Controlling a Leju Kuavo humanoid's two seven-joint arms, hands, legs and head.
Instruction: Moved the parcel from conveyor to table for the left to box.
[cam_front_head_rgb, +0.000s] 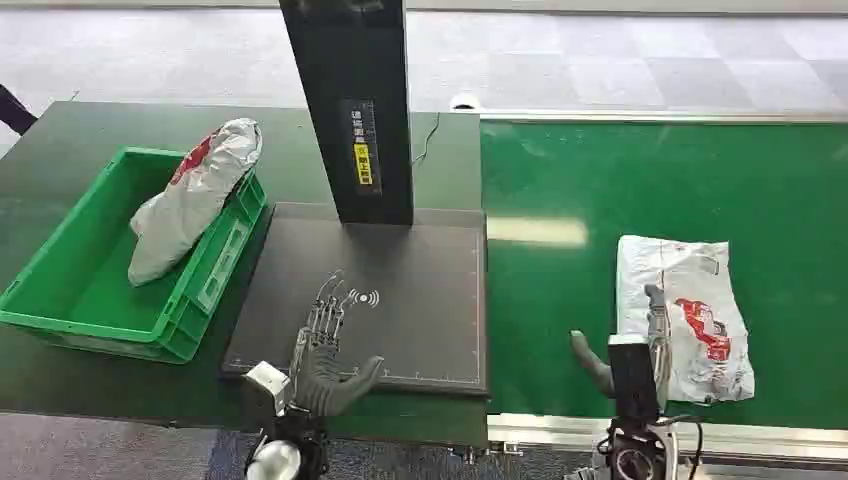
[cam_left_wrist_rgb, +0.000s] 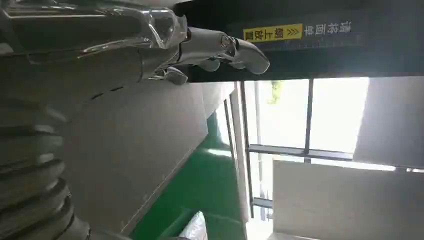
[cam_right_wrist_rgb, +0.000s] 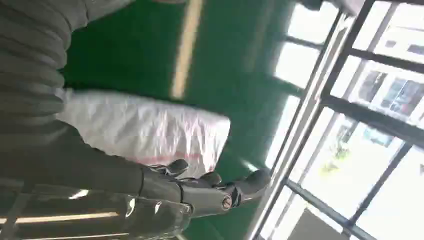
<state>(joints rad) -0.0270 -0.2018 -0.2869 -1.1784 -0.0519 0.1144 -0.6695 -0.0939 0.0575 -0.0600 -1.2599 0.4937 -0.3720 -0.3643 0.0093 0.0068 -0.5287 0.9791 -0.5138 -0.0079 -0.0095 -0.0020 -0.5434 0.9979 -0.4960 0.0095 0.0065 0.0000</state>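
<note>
- Lying flat on the green conveyor belt: 1 white parcel with red print, well right of the dark scanner plate.
- Hovering at the near left edge of that parcel: 1 right hand, fingers spread and gripping nothing, thumb pointing toward the plate.
- Hanging over the plate's near left corner: 1 left hand, fingers spread, palm empty.
- Standing at the plate's far edge: 1 black post bearing a yellow label.
- Sitting left of the plate: 1 green crate, with 1 second bag leaning over its right wall.
</note>
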